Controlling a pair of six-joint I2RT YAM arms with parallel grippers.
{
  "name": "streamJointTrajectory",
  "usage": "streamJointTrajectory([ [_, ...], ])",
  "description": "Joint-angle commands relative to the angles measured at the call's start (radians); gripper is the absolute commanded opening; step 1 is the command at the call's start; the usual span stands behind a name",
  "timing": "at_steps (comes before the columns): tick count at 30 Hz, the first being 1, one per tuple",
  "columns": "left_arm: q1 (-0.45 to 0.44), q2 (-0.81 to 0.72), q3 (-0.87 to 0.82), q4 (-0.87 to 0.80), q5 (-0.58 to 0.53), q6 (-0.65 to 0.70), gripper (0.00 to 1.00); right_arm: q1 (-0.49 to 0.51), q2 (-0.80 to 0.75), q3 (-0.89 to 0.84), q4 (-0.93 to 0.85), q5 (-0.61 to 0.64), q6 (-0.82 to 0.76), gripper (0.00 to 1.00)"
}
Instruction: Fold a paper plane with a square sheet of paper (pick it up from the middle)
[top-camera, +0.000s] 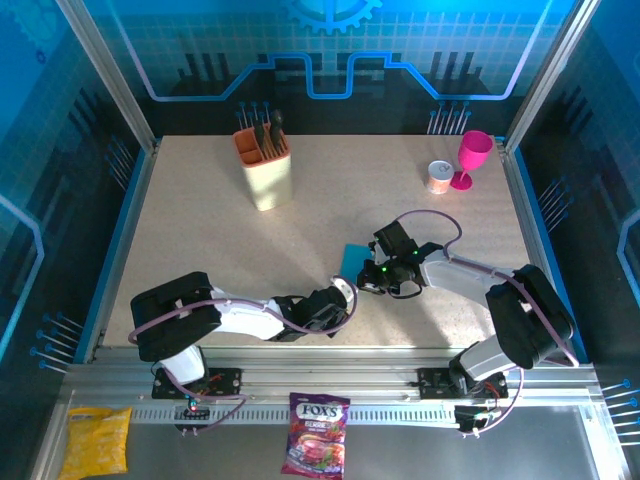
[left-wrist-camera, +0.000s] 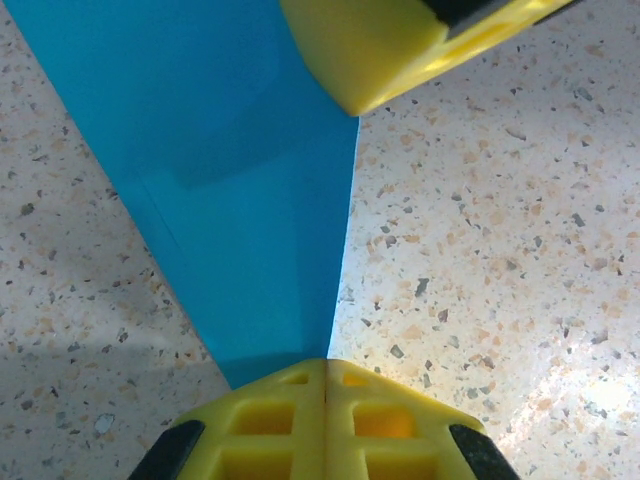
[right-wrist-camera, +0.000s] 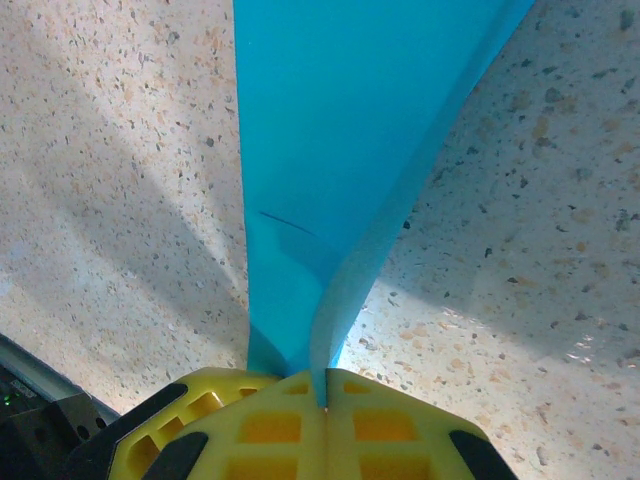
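The cyan-blue square sheet of paper (top-camera: 352, 259) lies partly folded on the speckled table, between my two grippers. In the right wrist view the paper (right-wrist-camera: 340, 130) rises in a doubled fold into my right gripper (right-wrist-camera: 325, 385), which is shut on it. In the left wrist view the paper (left-wrist-camera: 230, 150) narrows to a corner that runs into the closed tips of my left gripper (left-wrist-camera: 326, 368). A yellow finger of the right gripper (left-wrist-camera: 380, 45) presses at the sheet's far edge. From above, the left gripper (top-camera: 345, 293) and right gripper (top-camera: 369, 276) nearly touch.
A beige utensil holder (top-camera: 265, 168) stands at the back left. A pink goblet (top-camera: 472, 158) and a small can (top-camera: 439, 177) stand at the back right. A candy bag (top-camera: 318, 433) and a yellow packet (top-camera: 97, 440) lie in front of the arm bases.
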Motion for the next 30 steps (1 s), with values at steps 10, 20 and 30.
streamJointTrajectory([
  [10, 0.069, -0.062, -0.051, 0.059, 0.188, -0.069, 0.00, -0.111, -0.126, 0.102, -0.137, -0.020, -0.077, 0.28],
  [20, 0.147, -0.063, -0.088, 0.121, 0.351, -0.136, 0.00, -0.162, 0.058, 0.256, -0.114, -0.157, -0.227, 0.15],
  [30, 0.185, -0.044, -0.109, 0.159, 0.430, -0.157, 0.00, -0.095, 0.298, 0.391, -0.116, -0.205, -0.290, 0.04],
])
